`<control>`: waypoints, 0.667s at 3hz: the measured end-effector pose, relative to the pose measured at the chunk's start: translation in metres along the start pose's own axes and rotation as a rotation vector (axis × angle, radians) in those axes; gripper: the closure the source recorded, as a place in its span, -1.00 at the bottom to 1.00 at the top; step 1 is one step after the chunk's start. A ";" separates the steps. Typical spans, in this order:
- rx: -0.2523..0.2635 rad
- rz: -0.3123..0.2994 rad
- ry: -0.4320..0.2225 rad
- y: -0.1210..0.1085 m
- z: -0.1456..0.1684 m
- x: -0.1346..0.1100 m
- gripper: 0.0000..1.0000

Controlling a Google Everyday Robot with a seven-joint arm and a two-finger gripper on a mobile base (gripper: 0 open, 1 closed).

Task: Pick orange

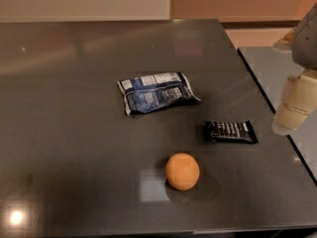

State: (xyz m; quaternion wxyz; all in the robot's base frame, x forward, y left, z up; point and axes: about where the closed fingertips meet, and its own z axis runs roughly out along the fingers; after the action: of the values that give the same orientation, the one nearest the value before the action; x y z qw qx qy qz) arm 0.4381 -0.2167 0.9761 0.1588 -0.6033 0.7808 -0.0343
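The orange [183, 171] is a small round fruit resting on the dark table [74, 133], near its front edge and a little right of centre. My gripper [293, 108] hangs at the far right of the view, a pale cream part over the table's right edge. It is well to the right of the orange and higher in the view, touching nothing.
A blue and white snack bag [156, 91] lies in the middle of the table behind the orange. A black candy bar wrapper [231, 131] lies between the orange and my gripper. A second grey surface [267, 68] adjoins on the right.
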 end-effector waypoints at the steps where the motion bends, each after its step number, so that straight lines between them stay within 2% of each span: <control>1: 0.001 0.000 -0.001 0.000 0.000 0.000 -1.00; 2: -0.017 -0.036 -0.045 0.005 0.004 -0.020 -1.00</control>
State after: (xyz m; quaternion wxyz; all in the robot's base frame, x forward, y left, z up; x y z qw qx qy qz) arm 0.4393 -0.1958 0.9757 0.1703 -0.6191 0.7664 -0.0168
